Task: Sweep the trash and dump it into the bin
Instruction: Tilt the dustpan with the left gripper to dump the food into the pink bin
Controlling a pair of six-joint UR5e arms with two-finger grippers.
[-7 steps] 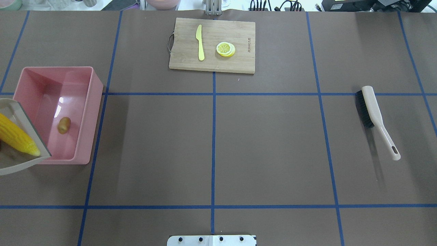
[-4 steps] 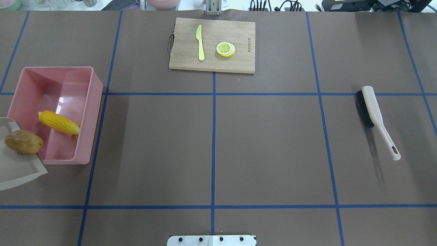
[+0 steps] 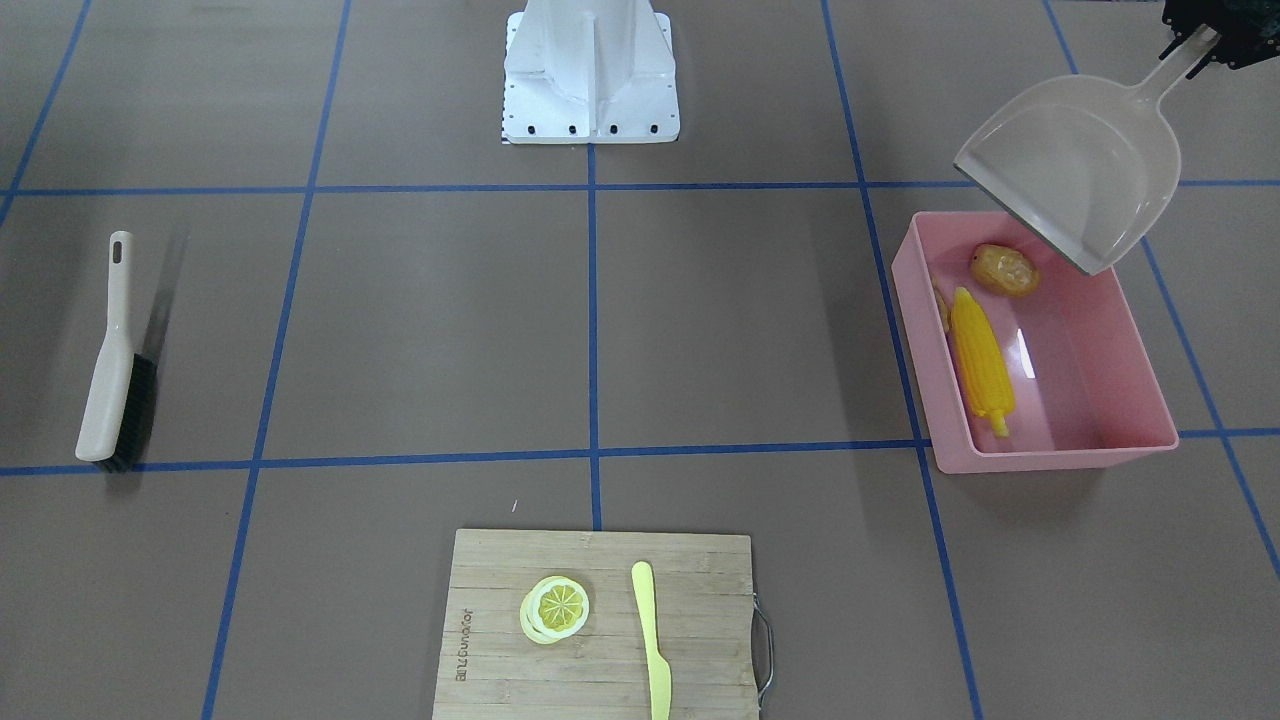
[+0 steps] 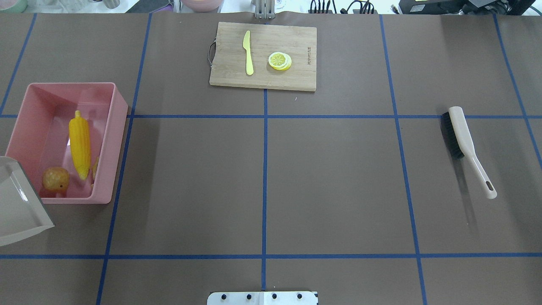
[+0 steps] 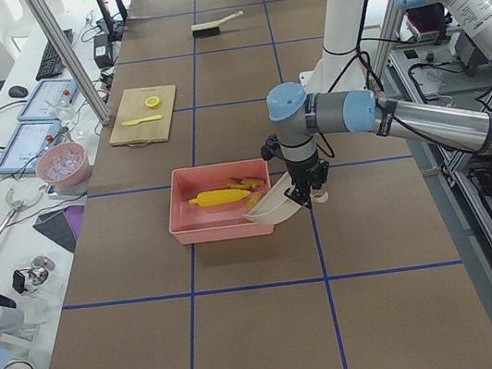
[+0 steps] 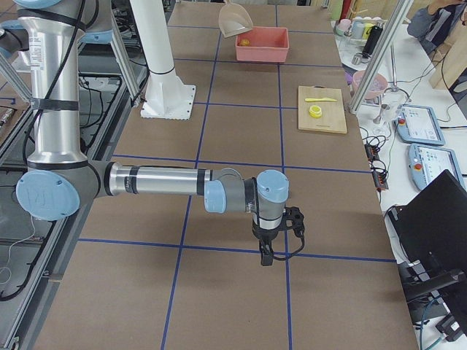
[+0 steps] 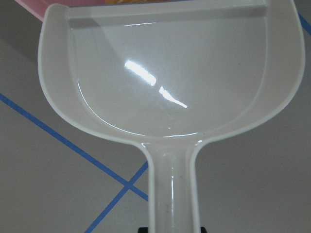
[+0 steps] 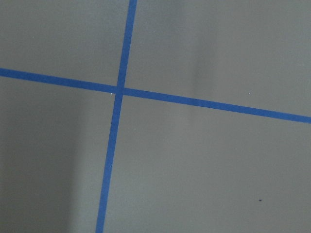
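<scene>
You are at the tail end of the dump. The dustpan (image 3: 1085, 165) hangs tilted over the robot-side corner of the bin (image 3: 1040, 458), its scoop bare, with the left gripper (image 3: 1205, 40) clenched on its handle. The corn cob (image 3: 978, 360) lies along the bin floor, the potato (image 3: 1004, 270) sits below the pan's lip, and the ginger root (image 3: 942, 305) shows as a sliver between cob and wall. With all three inside, your next move is probably to level the pan, lift it clear of the rim and set it down. The right gripper (image 6: 268, 251) hangs low over the table, well apart; it is wide open.
</scene>
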